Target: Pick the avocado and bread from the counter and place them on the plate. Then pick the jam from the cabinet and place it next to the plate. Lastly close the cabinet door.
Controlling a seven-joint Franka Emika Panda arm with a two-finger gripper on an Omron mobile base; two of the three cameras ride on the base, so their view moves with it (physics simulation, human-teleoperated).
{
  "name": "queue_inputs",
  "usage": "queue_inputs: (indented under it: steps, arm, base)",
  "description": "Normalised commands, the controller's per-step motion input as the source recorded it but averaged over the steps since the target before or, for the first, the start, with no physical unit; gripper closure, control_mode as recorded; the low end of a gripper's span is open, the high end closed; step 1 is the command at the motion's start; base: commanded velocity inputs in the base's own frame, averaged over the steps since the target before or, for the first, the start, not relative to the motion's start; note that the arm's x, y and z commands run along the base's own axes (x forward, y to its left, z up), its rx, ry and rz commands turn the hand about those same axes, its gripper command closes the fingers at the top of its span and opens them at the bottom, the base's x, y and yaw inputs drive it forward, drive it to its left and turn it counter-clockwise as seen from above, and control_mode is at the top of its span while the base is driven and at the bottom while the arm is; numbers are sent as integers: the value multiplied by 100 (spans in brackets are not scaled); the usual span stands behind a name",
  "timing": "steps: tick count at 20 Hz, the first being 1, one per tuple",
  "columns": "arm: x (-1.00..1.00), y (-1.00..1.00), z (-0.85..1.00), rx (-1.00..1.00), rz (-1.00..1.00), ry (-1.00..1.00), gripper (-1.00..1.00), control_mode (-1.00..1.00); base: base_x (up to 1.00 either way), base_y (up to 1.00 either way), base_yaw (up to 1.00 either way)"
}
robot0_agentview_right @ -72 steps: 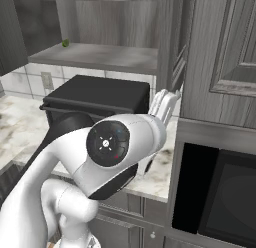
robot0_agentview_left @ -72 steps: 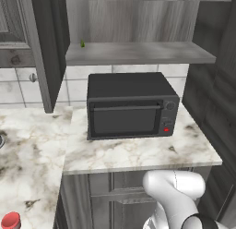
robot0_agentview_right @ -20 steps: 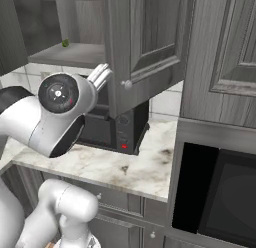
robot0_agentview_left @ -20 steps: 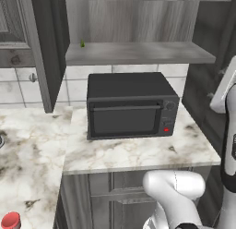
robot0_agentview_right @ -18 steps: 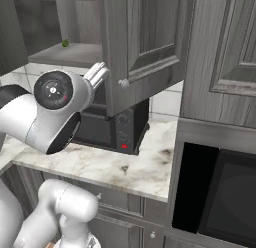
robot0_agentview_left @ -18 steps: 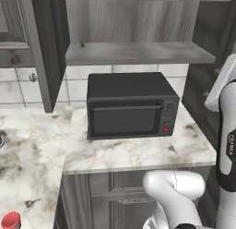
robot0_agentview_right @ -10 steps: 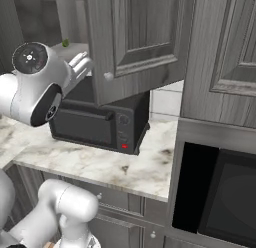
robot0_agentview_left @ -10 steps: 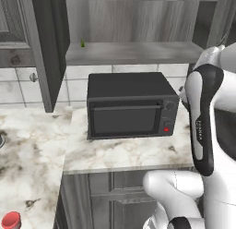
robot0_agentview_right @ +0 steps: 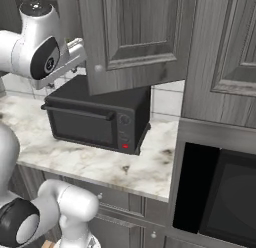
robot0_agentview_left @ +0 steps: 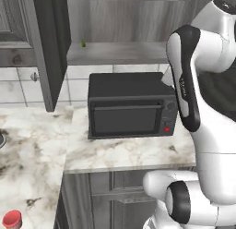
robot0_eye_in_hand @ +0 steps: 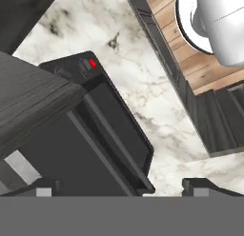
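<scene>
My gripper (robot0_eye_in_hand: 121,188) is open, its fingertips (robot0_eye_in_hand: 45,187) wide apart with nothing between them, looking down over the counter (robot0_eye_in_hand: 138,73). My white hand (robot0_agentview_right: 74,53) is raised against the left edge of the cabinet door (robot0_agentview_right: 135,37), which stands partly swung, near its round knob (robot0_agentview_right: 98,68). The cabinet (robot0_agentview_left: 115,20) shows its grey shelf (robot0_agentview_left: 115,52). The red jam (robot0_agentview_left: 12,219) stands on the counter (robot0_agentview_left: 120,154) at the lower left. The avocado, bread and plate are out of view.
A black toaster oven (robot0_agentview_left: 129,108) (robot0_agentview_right: 95,119) sits on the counter under the cabinet. The cabinet's left door (robot0_agentview_left: 50,52) stands open edge-on. A tiny green item (robot0_agentview_left: 83,42) rests on the shelf. A black built-in oven (robot0_agentview_right: 220,192) fills the tall unit on the right.
My arm has swung up and leftward, and the cabinet door has swung with it toward the cabinet. The gripper stays open.
</scene>
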Motion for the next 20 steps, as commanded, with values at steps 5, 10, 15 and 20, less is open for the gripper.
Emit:
queue_inputs:
  steps: [5, 10, 15, 20]
  arm:
    - [100, -100, -40, 25, 0, 48, -100, -100]
    - [100, -100, -82, 25, 0, 29, -100, -100]
    - [100, -100, -100, 15, 0, 11, -100, -100]
    - [100, -100, -100, 5, 0, 3, -100, -100]
  base:
    - [0, 0, 0]
    - [0, 0, 0]
    - [0, 0, 0]
    - [0, 0, 0]
